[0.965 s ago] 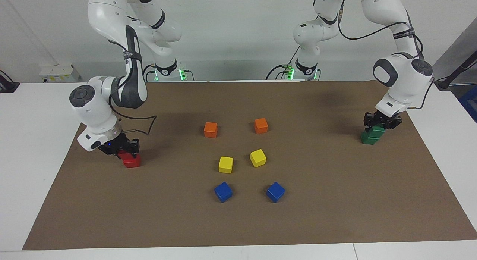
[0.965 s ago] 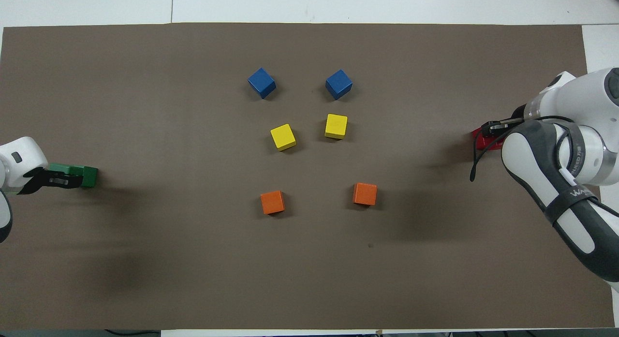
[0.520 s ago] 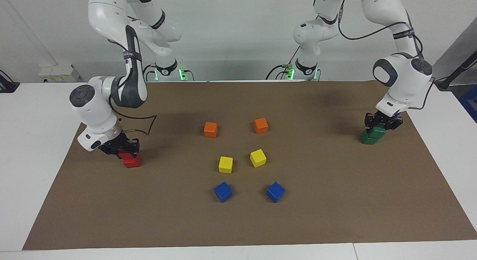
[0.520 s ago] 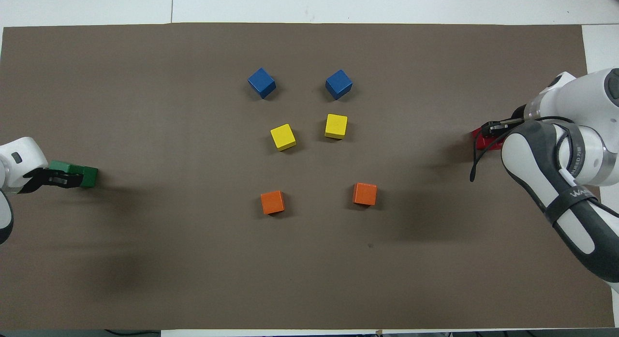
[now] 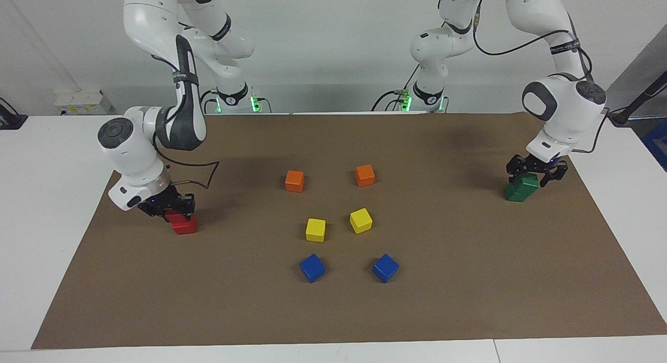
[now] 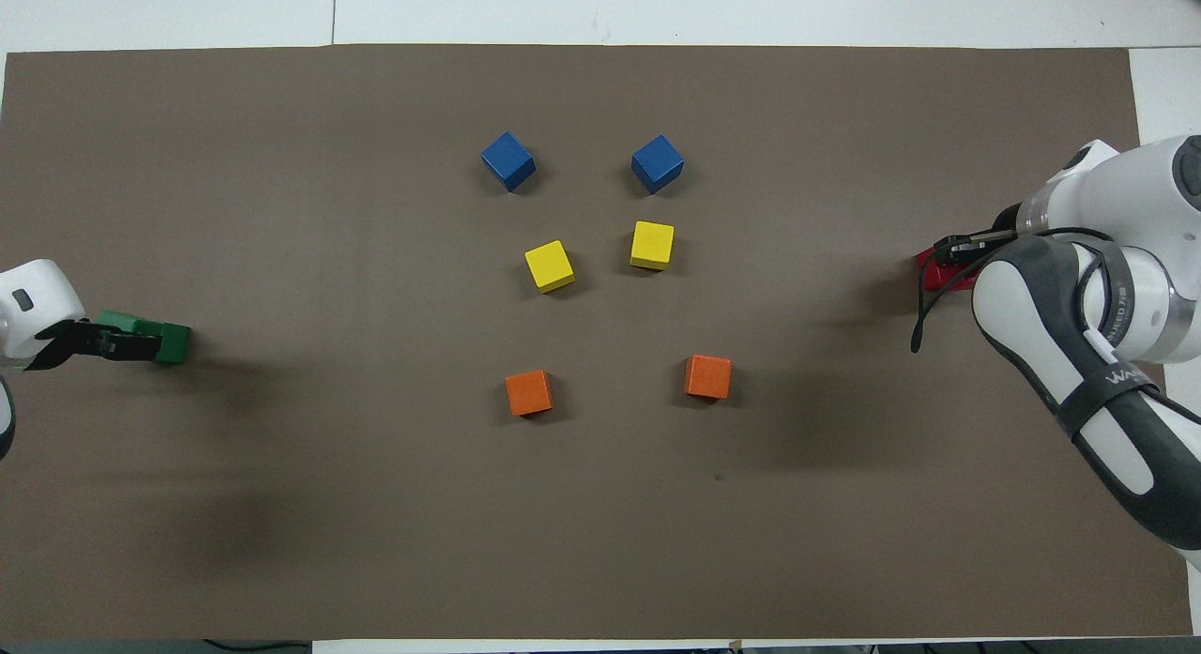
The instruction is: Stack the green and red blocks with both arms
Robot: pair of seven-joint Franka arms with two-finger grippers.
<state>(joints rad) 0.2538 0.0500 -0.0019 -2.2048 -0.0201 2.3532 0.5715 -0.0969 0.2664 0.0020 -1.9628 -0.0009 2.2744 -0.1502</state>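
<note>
Two dark green blocks stand stacked at the left arm's end of the mat: the upper green block rests on the lower one, shifted a little toward the robots. My left gripper is open, its fingers spread on either side of the upper green block. At the right arm's end, one red block sits on another red block. My right gripper is shut on the upper red block. In the overhead view the right arm hides most of the red blocks.
Two orange cubes, two yellow cubes and two blue cubes lie in pairs in the middle of the brown mat.
My left gripper's fingers have spread apart and let go of the upper green block, and the left wrist has risen slightly. My right gripper and the red blocks have hardly moved.
</note>
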